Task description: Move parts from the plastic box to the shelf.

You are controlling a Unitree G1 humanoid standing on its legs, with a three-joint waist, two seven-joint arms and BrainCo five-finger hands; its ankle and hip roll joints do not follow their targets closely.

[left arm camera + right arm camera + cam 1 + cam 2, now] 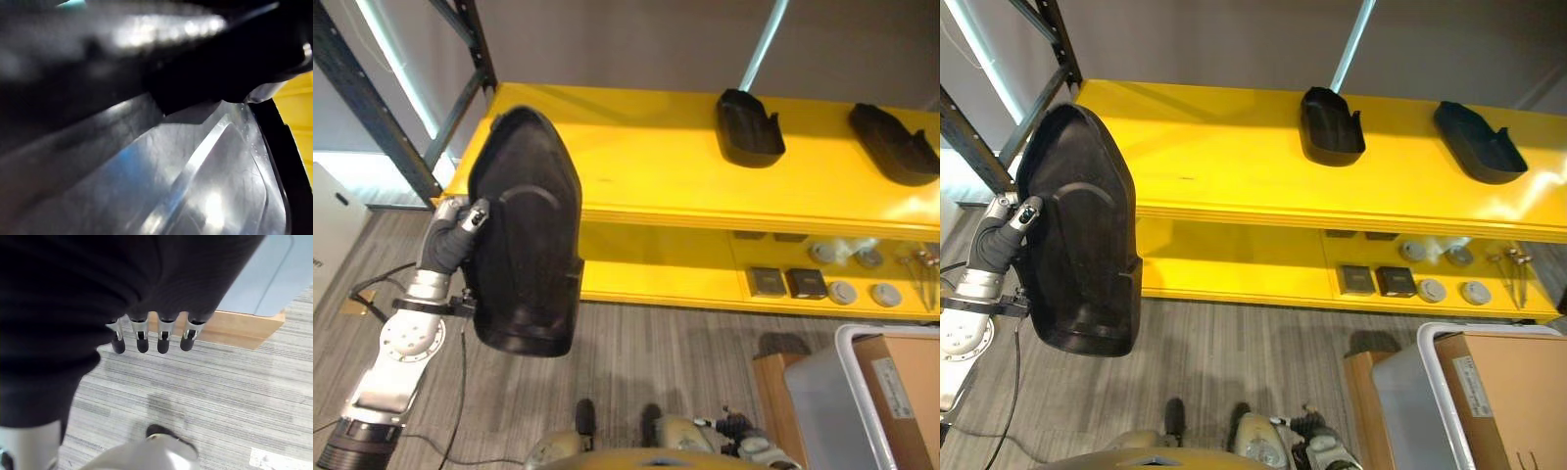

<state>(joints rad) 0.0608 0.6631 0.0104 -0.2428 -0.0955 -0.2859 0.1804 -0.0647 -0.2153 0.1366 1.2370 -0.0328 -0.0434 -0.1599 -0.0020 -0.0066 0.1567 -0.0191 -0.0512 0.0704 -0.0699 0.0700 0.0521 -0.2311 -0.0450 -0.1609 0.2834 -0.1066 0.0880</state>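
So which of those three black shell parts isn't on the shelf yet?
The big black part gripped by the left hand, off the shelf's left end. The other two parts already rest on the yellow shelf.

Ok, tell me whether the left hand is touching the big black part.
Touching. In the left eye view the left hand grips the edge of the big black part, its thumb lying on the rim, carrying it clear of the yellow shelf.

— What colours do I have up front?

— The shelf (656,186) is bright yellow on both levels, on a dark frame. The part (524,235) at my left hand (450,235) is glossy black, and so are two more parts (749,127) (893,142) on the top board.

— And lower down?

— The floor (205,387) is grey with fine stripes. The plastic box (1410,401) is pale grey, the carton (1513,401) inside it brown. My right fingers (164,340) are silver with dark tips.
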